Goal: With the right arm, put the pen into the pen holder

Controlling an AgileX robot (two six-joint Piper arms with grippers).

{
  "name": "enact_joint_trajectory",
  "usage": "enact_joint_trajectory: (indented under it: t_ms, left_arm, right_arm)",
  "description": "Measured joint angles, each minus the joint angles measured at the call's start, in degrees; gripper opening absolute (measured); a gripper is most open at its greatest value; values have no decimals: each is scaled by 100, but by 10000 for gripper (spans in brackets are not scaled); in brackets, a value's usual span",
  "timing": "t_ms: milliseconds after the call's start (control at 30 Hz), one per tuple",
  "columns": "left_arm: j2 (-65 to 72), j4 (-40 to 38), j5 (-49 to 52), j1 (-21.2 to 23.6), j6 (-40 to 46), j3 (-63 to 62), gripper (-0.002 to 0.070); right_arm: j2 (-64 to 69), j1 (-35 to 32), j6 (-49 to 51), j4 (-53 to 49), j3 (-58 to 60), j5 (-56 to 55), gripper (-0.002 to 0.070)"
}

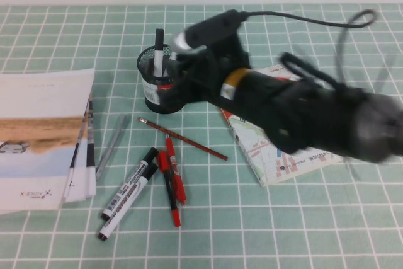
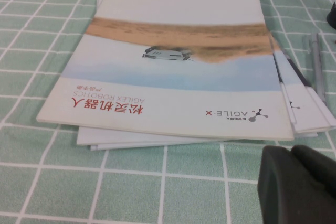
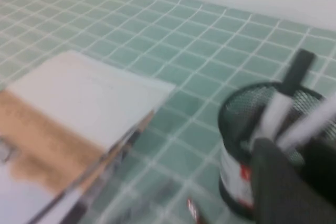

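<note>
The pen (image 1: 158, 47) stands upright in the pen holder (image 1: 158, 96), black cap up and white barrel down inside the mesh. It also shows in the right wrist view (image 3: 295, 72), inside the holder (image 3: 247, 129), with a second blurred white streak beside it. My right arm reaches in from the right, and my right gripper (image 1: 184, 67) is right against the holder's right side, over its rim. It shows in the right wrist view (image 3: 304, 177) as a dark blur. My left gripper (image 2: 302, 182) is shut and empty, low over the cloth near a stack of brochures.
Two printed black-capped markers (image 1: 129, 193), red pens (image 1: 173, 181), a red pencil (image 1: 182, 138) and a grey pen (image 1: 113, 138) lie in front of the holder. Brochures (image 1: 41, 137) lie at the left and also show in the left wrist view (image 2: 173, 61). A map booklet (image 1: 277, 155) lies under the right arm.
</note>
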Motion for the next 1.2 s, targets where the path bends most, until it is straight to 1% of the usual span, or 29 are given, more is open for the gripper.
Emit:
enact_joint_trajectory:
  t_ms: [100,167,233,433,633,900,1000,1200]
  left_arm:
    - [0,0,0,0,0,0,-4]
    - [0,0,0,0,0,0,-4]
    - [0,0,0,0,0,0,-4]
    - [0,0,0,0,0,0,-4]
    - [0,0,0,0,0,0,-4]
    - [0,0,0,0,0,0,-4]
    - [0,0,0,0,0,0,-4]
    - [0,0,0,0,0,0,-4]
  right_arm:
    - [-833,0,38,-115,732,195,41]
    - [-1216,0,38,-136,1080,409,9]
    - [-1679,0,38,-136,1382,774,-6]
    - [-2559,0,38,-159,2016,1611,-16]
    - [-3334,0,38,-159,2728,1763,-18]
    - [-4414,0,38,-118,3395,2127,-18]
    - [-4801,0,38,-118,3565,2528,-18]
    - [-5407,0,38,106,3637,3864,-19]
